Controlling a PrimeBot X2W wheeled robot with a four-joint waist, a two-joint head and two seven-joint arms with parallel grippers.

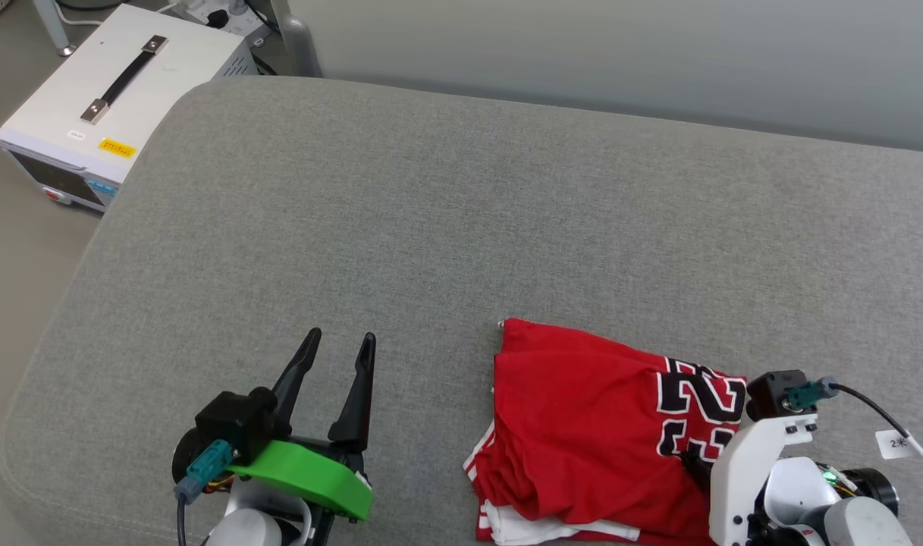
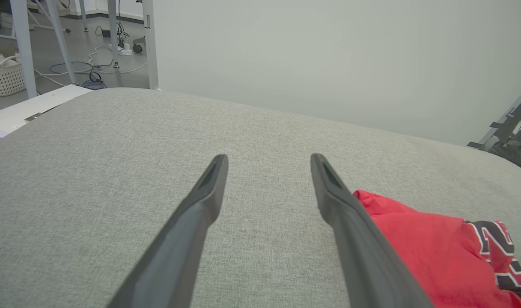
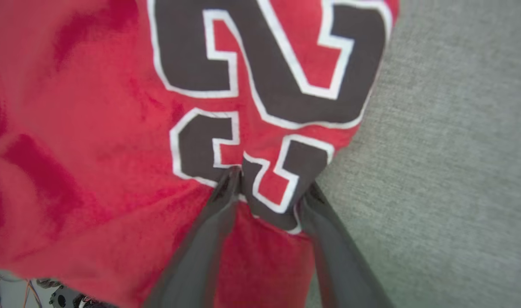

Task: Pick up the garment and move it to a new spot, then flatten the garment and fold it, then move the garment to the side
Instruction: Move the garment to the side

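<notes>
Straddling a raised ridge of cloth at the lower edge of the black, white-outlined numerals, the right hand (image 3: 271,179) has its two dark fingers partly apart with fabric bunched between them; whether they bite firmly I cannot tell. The garment (image 1: 575,425) lies in a rumpled, roughly doubled heap at the near right of the grey cushion (image 1: 431,212), red body uppermost, with striped trim and a white sleeve peeping out at its near edge. Such a heap would suit a shirt being taken up for carrying to a fresh spot, or one loosely folded and due to go aside. The advice is common to both: the pinch should catch every layer under the print, not just the top one, and any lift should rise clear before travelling, lest the woven cover drag the lower layers. The left hand (image 1: 342,334) hovers spread wide over bare cushion, well apart from the shirt. Past the cushion's far left corner sits a white box with a black handle (image 1: 127,76). Behind is a pale wall (image 2: 328,55), and on the floor are cables (image 2: 93,72) and a woven basket (image 2: 3,79).
</notes>
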